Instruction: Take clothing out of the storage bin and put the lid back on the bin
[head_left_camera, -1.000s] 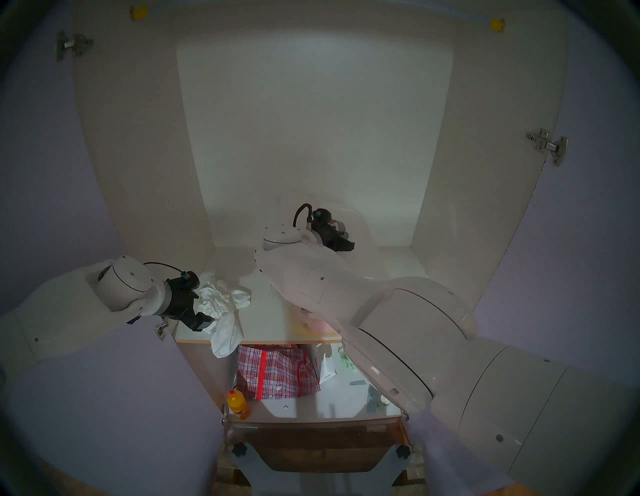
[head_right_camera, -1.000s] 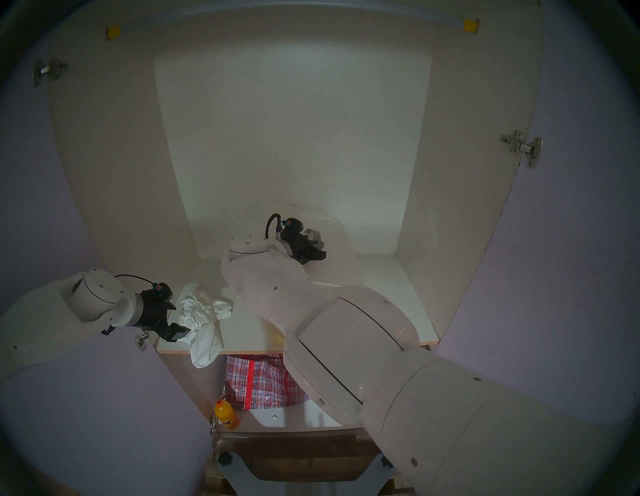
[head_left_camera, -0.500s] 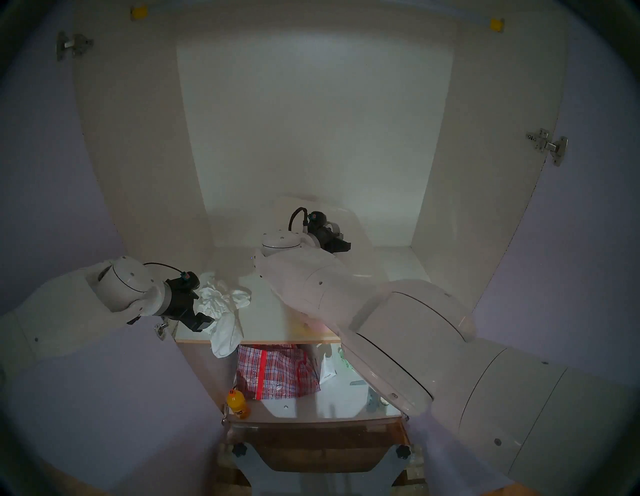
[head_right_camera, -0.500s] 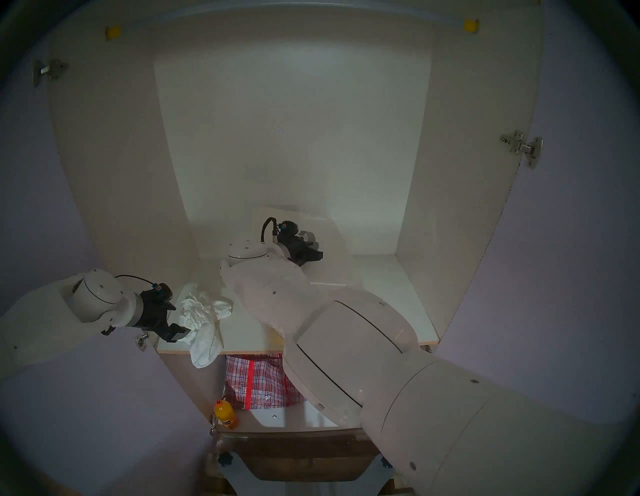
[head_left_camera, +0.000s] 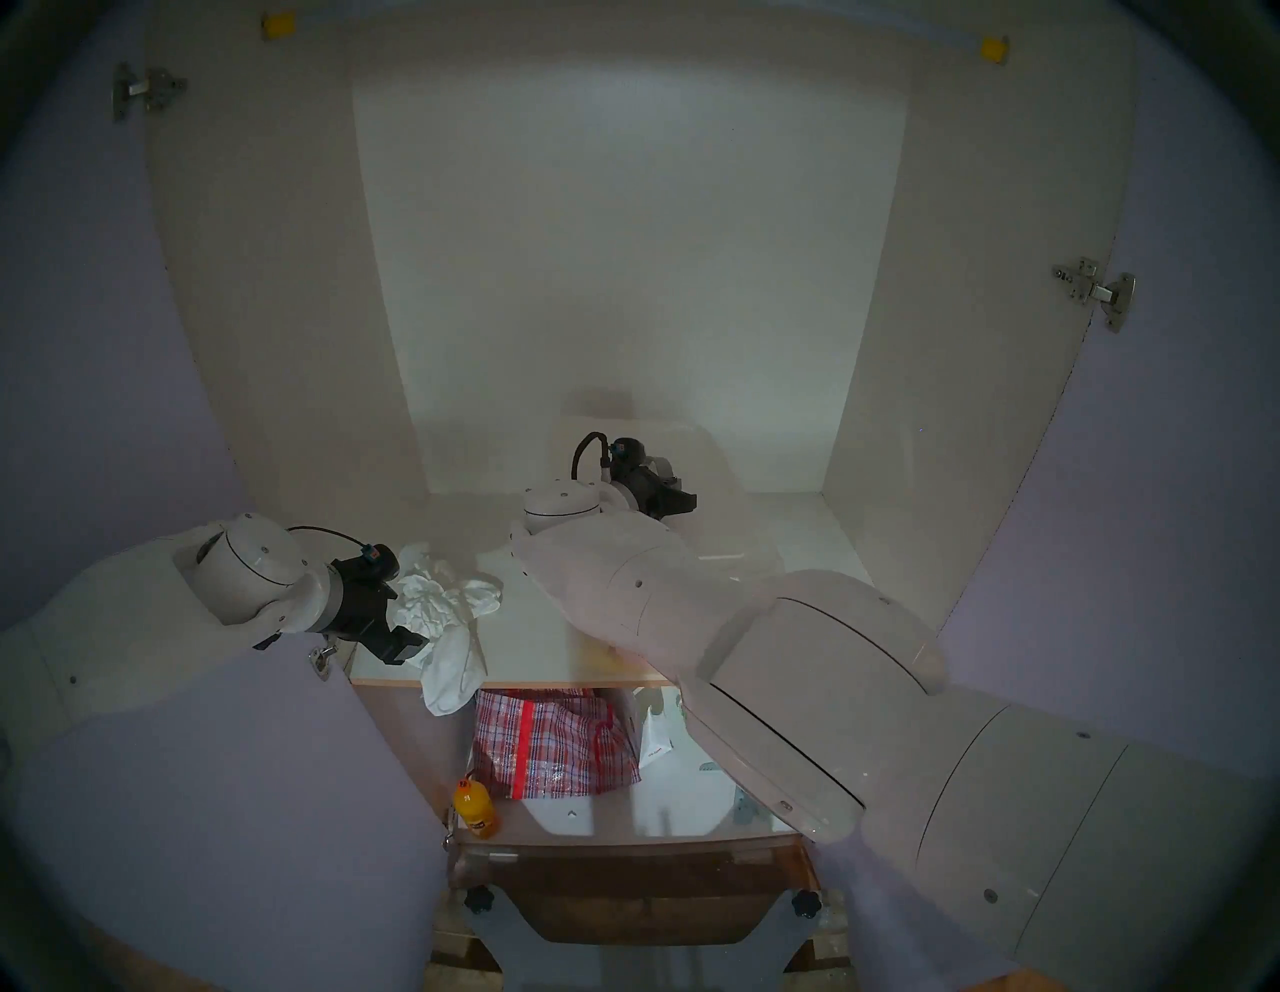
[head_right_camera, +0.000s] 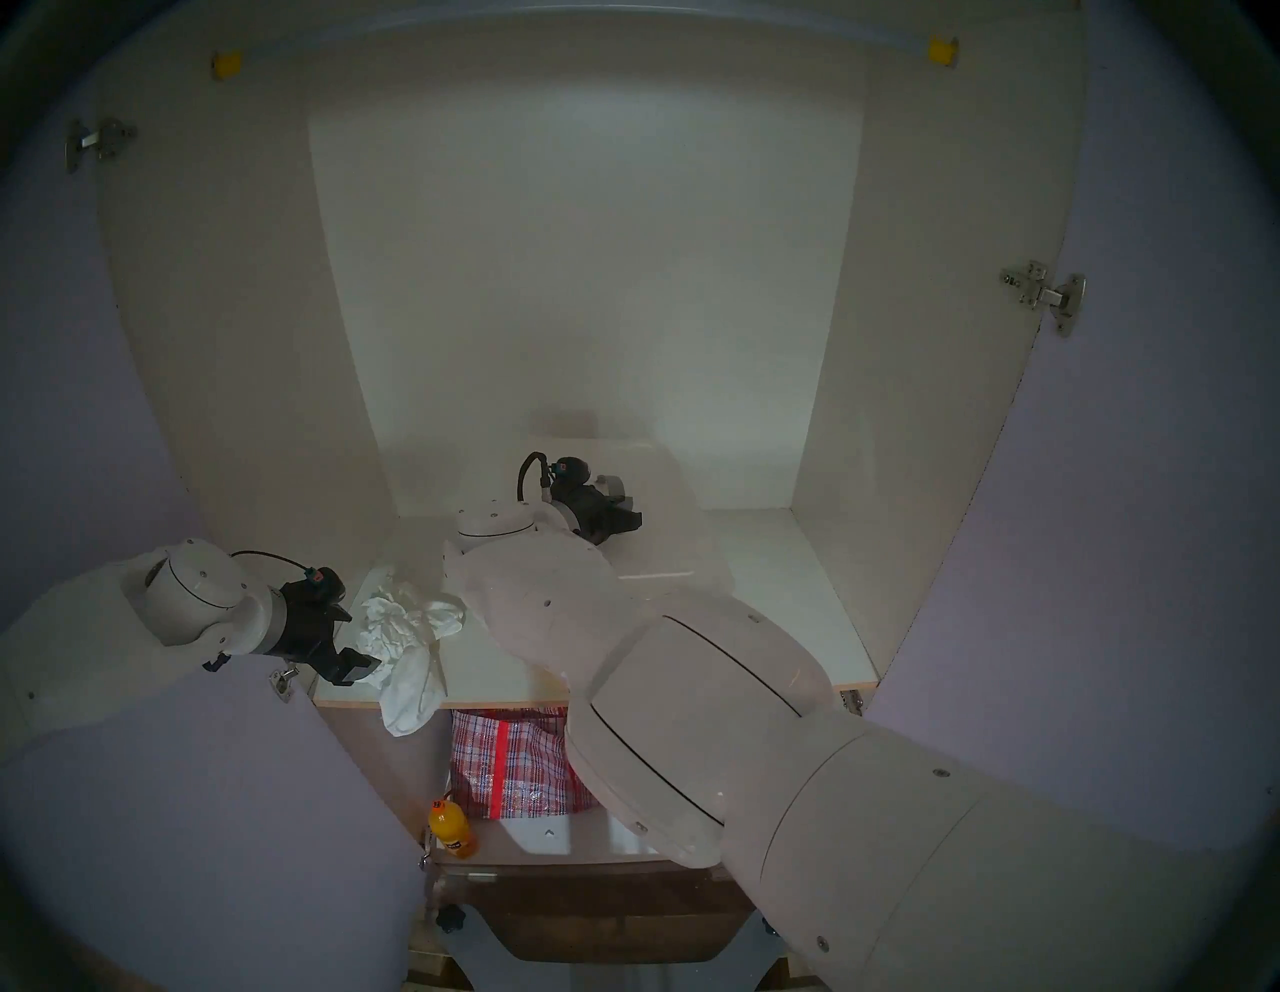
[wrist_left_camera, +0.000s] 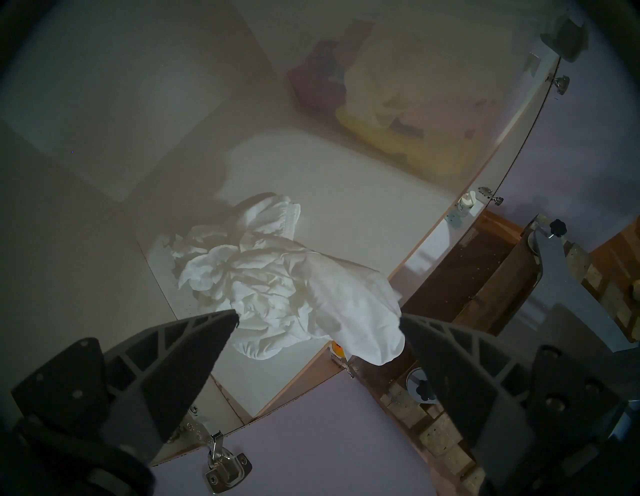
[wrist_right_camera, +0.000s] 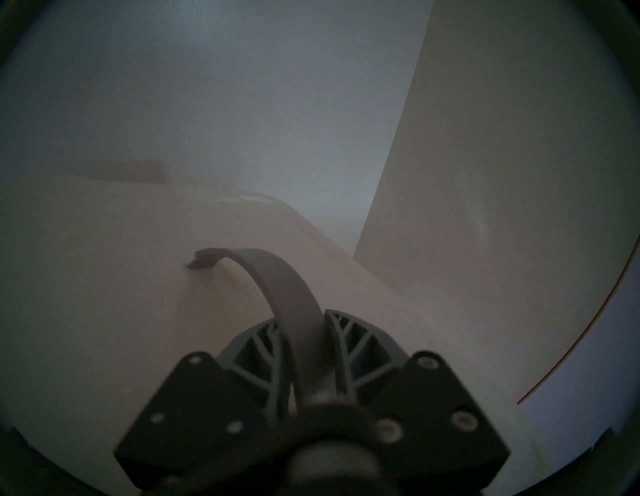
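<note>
Head stereo left view: the white clothing (head_left_camera: 449, 618) is seen at lower left of centre, crumpled on the upper shelf (head_left_camera: 540, 644), with one end hanging over the front edge of the shelf. The left gripper (head_left_camera: 409, 641) is placed just beside it, near that front edge; in the left wrist view its two fingers (wrist_left_camera: 194, 350) are spread wide at the bottom corners and nothing is held between them. The shelf surface between the clothing and the lid is bare.

Near the middle of the frame the white lid (head_left_camera: 699, 485) is held slightly tilted, close to the back wall. In the right wrist view the right gripper (wrist_right_camera: 306, 332) is closed on the grey handle strip (wrist_right_camera: 273, 280) of the lid, which is bent upward in an arch. The storage bin (wrist_left_camera: 415, 114) is seen only faintly in the upper right of the left wrist view, with yellow cloth inside; whether the lid touches its rim cannot be told.

On the lower shelf a red-checked bag (head_left_camera: 554, 745) and an orange bottle (head_left_camera: 475, 810) are seen.
</note>
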